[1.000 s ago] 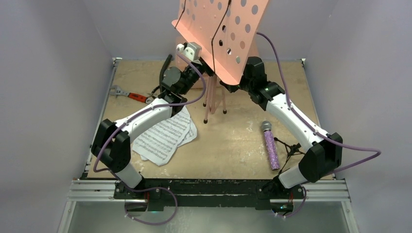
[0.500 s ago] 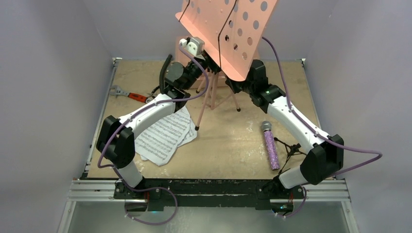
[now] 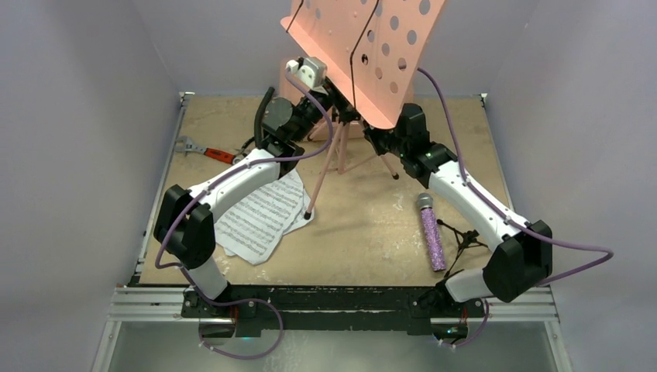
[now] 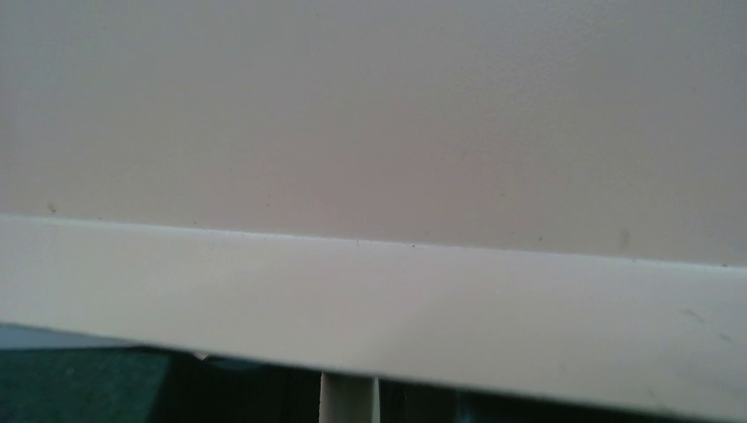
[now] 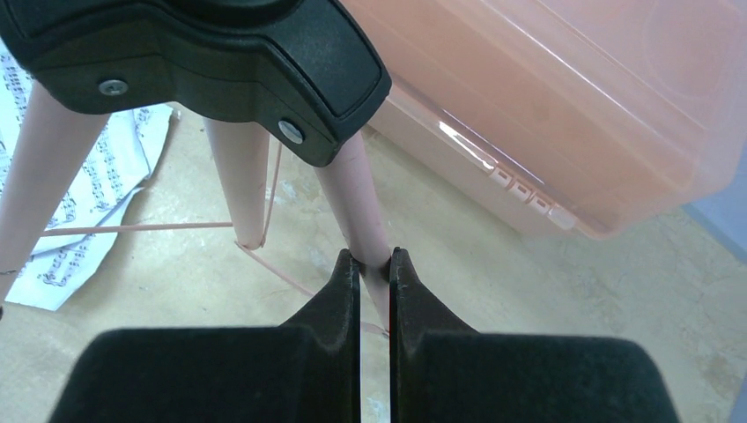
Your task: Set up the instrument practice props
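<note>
The pink perforated music stand [image 3: 372,54] stands tilted at the back middle, its tripod legs [image 3: 321,174] spread. My left gripper [image 3: 328,102] is at the stand's post under the desk. The left wrist view shows only the pale desk underside [image 4: 370,291] and the post [image 4: 348,401] between dark fingers. My right gripper [image 5: 375,261] is shut on a pink tripod leg [image 5: 361,211] below the black hub [image 5: 203,62]; it also shows in the top view [image 3: 378,142]. White sheet-music pages [image 3: 259,217] lie at the left. The purple microphone [image 3: 431,236] and black mic stand [image 3: 465,236] lie at the right.
A red-handled wrench [image 3: 205,152] lies at the far left by the wall. The pink translucent box [image 5: 564,115] sits just behind the stand's legs. Grey walls enclose the table on three sides.
The tripod legs have spread wider. My right gripper has drawn its leg rightward and nearer. The desk has risen and shifted slightly right.
</note>
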